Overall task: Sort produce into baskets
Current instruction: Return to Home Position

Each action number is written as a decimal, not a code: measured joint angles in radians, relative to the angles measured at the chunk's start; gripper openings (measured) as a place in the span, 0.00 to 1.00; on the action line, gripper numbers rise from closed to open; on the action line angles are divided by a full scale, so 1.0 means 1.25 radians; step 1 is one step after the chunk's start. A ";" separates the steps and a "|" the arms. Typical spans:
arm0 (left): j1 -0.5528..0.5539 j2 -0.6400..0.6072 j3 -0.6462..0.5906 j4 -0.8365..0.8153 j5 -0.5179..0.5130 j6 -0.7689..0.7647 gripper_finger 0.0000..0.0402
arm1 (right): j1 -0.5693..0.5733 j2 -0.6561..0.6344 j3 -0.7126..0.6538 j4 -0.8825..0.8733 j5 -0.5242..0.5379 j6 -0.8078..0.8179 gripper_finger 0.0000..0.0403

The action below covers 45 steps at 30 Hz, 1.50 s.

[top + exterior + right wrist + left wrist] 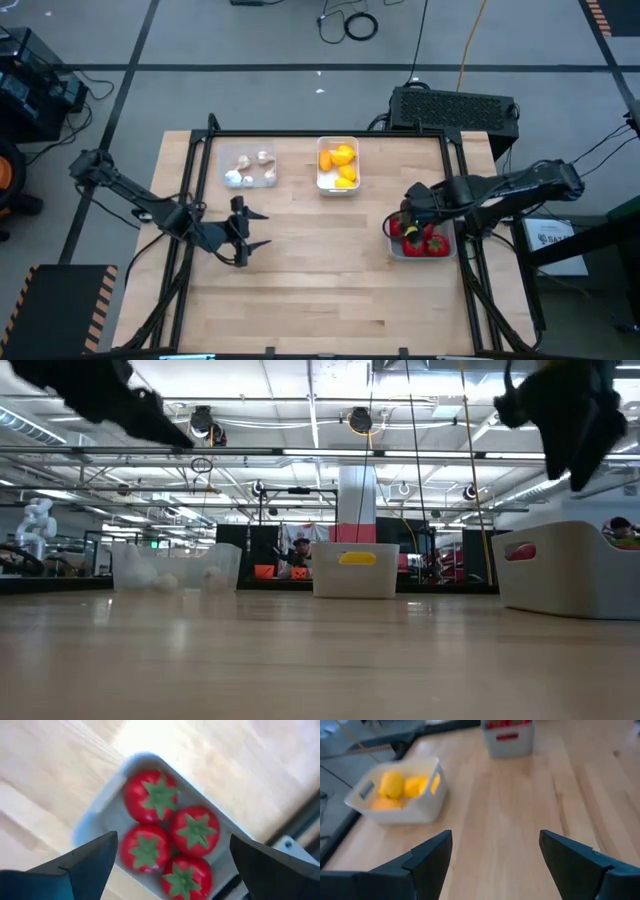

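Pale wooden desk (300,660) across the foreground. On it, three trays in a row, well apart: clear tray (176,567) at left with blurred whitish pieces (160,579) inside; white tray (356,582) in the middle, yellow fruit (357,558) visible through its handle slot; grey tray (570,575) at right, red produce (520,551) behind its slot. Dark right gripper (582,465) above the grey tray, clear of it. Dark left arm (110,395) at upper left.

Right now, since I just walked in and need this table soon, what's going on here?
Sorting looks about done. The right tool hangs open and empty over the grey tray, which holds four tomatoes. The left tool is open above the table, holding nothing. The white tray holds yellow fruits, and the clear tray holds whitish bulbs.
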 joint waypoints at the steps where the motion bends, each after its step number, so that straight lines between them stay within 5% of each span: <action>1: 0.004 -0.013 0.007 -0.002 0.001 0.012 0.75 | 0.000 0.000 0.014 0.006 0.005 -0.007 0.93; 13: 0.150 -0.201 0.027 -0.054 0.041 0.113 0.75 | -0.016 -0.004 0.067 0.279 0.163 -0.243 0.93; 22: 0.310 -0.263 0.027 -0.135 0.131 0.111 0.75 | -0.067 -0.004 0.052 0.514 0.140 -0.466 0.89; 29: 0.377 -0.329 0.027 -0.163 0.137 0.113 0.74 | -0.081 -0.044 0.052 0.490 0.123 -0.539 0.63; 39: 0.384 -0.480 -0.025 -0.162 0.121 0.046 0.53 | -0.083 -0.146 0.007 0.475 0.154 -0.650 0.05; 45: 0.383 -0.503 -0.116 0.058 0.135 0.042 0.40 | -0.085 -0.255 -0.163 0.669 0.187 -0.690 0.04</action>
